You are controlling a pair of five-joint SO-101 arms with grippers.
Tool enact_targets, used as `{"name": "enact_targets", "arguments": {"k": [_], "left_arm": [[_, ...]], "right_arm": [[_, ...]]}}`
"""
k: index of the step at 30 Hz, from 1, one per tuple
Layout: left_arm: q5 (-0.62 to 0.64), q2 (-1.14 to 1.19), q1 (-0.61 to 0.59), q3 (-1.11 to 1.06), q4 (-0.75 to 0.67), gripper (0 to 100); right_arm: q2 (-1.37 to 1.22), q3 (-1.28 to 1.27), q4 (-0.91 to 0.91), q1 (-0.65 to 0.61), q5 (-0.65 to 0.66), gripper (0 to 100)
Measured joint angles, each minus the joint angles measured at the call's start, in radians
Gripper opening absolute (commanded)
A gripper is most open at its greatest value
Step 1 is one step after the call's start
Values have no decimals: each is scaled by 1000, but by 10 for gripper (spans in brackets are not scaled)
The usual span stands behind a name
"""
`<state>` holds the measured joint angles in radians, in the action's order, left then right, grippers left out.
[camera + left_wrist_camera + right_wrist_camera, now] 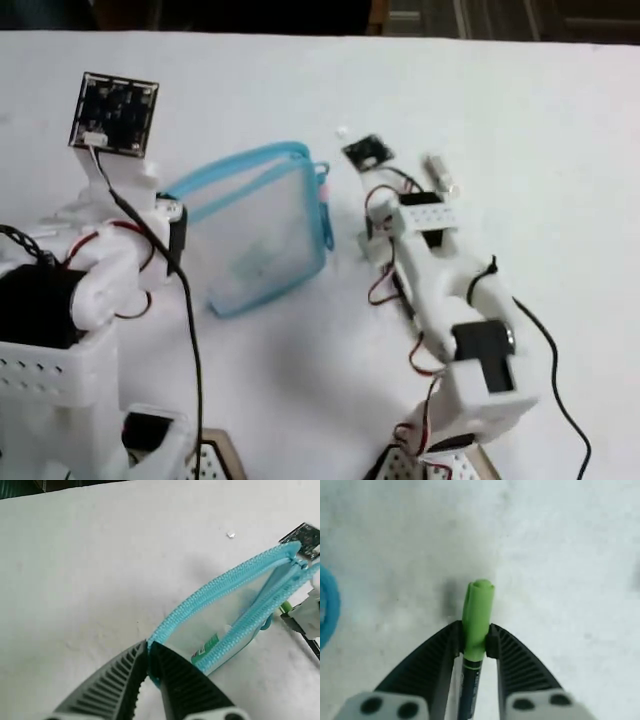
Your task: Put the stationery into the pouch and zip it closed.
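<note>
Pouch [258, 225] stands tilted on the white table [520, 100], clear-walled with a light blue zipper [220, 587] round its mouth. My left gripper [148, 650] has its two ribbed fingers pressed together on the near end of that zipper band. The fabric is pinched right at the fingertips, with no gap that I can see. From the pinch the two zipper rows run away from the fingers and spread apart, so the mouth stands open, and they meet again at the far end. Through the clear wall, just past the left fingertips, I can make out an item [206, 649] with a green and white marking inside the pouch, though I cannot tell what it is.

My right gripper [474, 637] is clamped on a pen [477, 612]. Its light green cap sits between the fingertips and sticks out beyond them over the table, and the dark barrel runs back between the fingers toward the wrist. The fingers are only as far apart as the pen is thick. A curve of the blue zipper shows off to one side of the right fingers, apart from the pen. A small white speck [342, 131] lies on the table, well apart from both sets of fingers.
</note>
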<state>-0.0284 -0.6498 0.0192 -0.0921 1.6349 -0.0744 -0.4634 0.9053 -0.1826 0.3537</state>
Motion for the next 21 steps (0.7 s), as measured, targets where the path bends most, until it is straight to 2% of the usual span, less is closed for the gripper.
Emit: {"name": "enact_targets", "arguments": {"k": [3,7,12,21], "left_arm": [[0,0,0,0,0,22],[0,0,0,0,0,22],[0,0,0,0,0,22],[0,0,0,0,0,22]], "right_arm": [[170,0,75,-11,-87,16],[450,15,86,-34,-176,16],[746,203,55,-121,-305,16],[733,580,-23,-315,-496,16]]}}
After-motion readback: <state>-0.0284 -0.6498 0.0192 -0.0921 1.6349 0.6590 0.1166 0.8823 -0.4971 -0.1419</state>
